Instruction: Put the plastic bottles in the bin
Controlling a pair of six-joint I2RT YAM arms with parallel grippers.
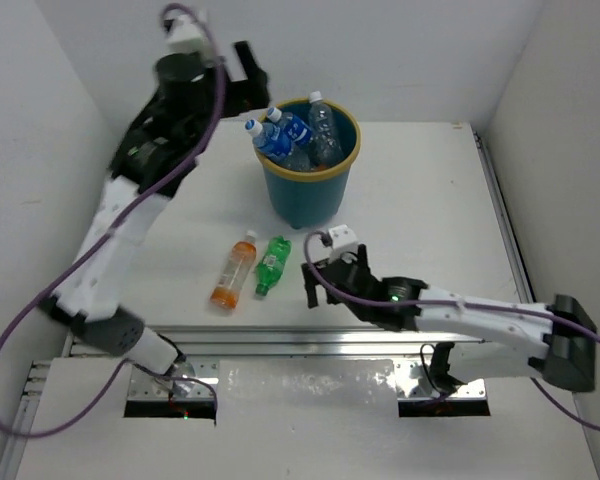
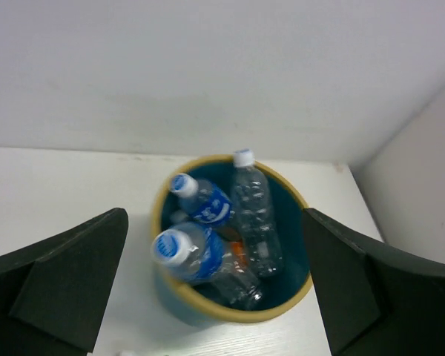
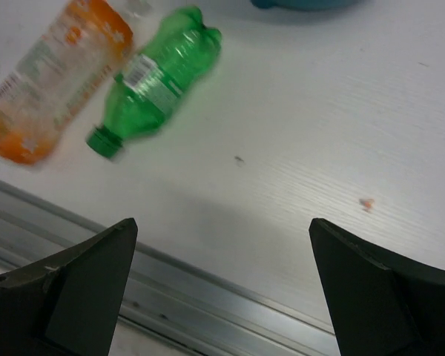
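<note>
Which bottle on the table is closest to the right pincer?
The green bottle; the orange bottle lies beyond it, farther from the right pincer.

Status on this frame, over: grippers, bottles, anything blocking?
Both open, empty: left gripper up by the bin, right gripper low near green bottle. Orange bottle beside it on the table; other bottles binned. Nothing blocking.

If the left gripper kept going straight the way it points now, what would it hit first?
Probably the back wall, above the bin. Depth is unclear from this view.
</note>
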